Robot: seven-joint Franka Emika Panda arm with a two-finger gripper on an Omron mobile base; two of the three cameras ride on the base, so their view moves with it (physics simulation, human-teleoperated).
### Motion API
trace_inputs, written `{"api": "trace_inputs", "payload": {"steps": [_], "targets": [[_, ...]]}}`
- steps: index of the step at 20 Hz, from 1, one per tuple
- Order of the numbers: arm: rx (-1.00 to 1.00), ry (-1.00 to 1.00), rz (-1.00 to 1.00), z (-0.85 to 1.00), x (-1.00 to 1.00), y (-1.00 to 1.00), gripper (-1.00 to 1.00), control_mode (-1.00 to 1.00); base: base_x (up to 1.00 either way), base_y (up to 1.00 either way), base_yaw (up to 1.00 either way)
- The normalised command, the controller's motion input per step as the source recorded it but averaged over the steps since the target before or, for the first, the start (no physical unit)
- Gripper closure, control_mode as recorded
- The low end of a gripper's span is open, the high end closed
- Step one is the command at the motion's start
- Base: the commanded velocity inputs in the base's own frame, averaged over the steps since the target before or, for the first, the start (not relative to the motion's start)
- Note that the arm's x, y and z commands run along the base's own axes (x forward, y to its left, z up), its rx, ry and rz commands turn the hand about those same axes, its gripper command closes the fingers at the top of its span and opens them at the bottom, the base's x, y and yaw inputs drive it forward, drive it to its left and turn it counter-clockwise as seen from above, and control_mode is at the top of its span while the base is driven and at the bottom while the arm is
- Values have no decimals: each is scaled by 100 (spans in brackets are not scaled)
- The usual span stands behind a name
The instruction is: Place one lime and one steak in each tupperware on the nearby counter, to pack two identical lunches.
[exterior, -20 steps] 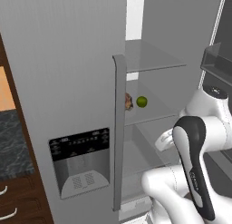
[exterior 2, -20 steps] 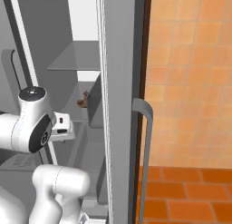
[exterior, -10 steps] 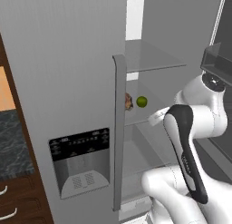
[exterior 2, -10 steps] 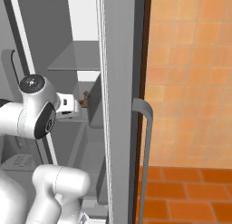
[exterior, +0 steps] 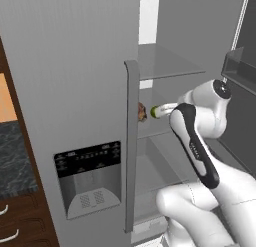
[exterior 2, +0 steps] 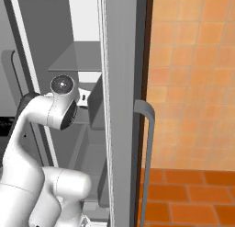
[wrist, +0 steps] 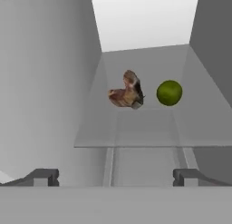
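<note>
On the glass fridge shelf [wrist: 136,128], steak [wrist: 126,94] lay just left of lime [wrist: 169,92]; gripper [wrist: 115,177] stood fully open, empty. Centring on one item before closing would avoid nudging its neighbour.

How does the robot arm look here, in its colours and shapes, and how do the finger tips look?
The arm is glossy white with rounded, tube-like links. A long dark strip with small white lettering runs along one link, and a dark round cap with a grey centre closes one joint. No loose cables show. In the hand view the gripper has two small dark grey, blocky fingertips.
</note>
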Motion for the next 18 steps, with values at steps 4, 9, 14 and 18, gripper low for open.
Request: {"api": "trace_inputs", "payload": {"steps": [4, 9, 14, 18], "targets": [[2, -7, 6, 0, 83, 1, -100, -100, 0, 0, 0], [0, 9, 0, -15, 75, 6, -100, -100, 0, 0, 0], [0, 7, 0, -19, 54, 18, -100, -100, 0, 0, 0], [0, 1, 0, -27, 57, 17, -100, -100, 0, 0, 0]]}}
